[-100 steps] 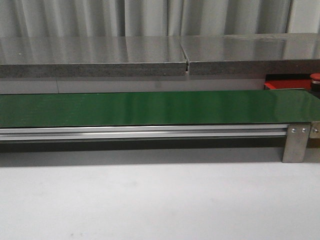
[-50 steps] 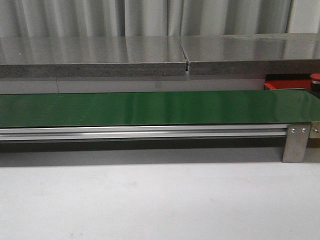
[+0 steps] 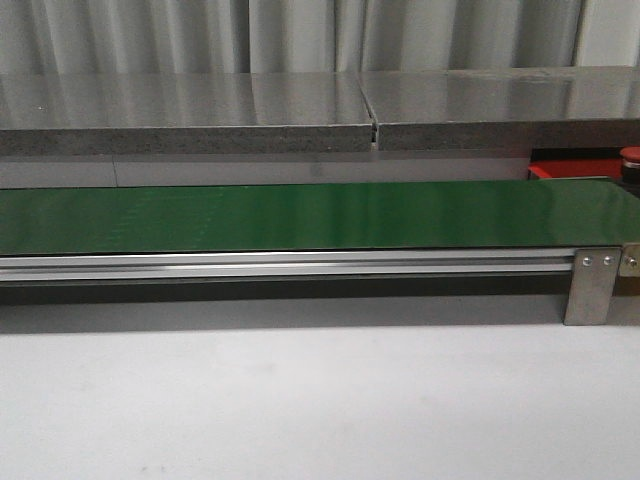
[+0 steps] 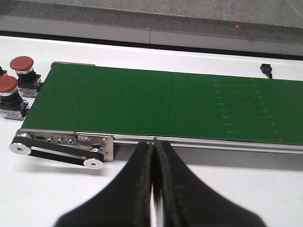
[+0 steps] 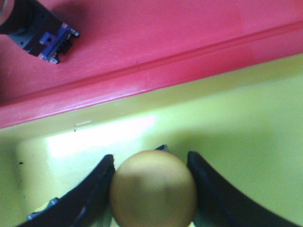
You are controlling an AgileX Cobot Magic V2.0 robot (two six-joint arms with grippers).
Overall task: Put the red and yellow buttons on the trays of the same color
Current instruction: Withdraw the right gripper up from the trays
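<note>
over the yellow tray (image 5: 246, 142), right claw (image 5: 151, 189) grips a yellow button (image 5: 154, 187); left claw (image 4: 154, 156) closed.

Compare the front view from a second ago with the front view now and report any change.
Nothing visibly changed. The green belt is bare throughout, the red tray shows at the right edge with a red button beside it, and neither hand enters the front view.

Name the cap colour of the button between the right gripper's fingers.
Yellow button, clearest in right wrist view.
</note>
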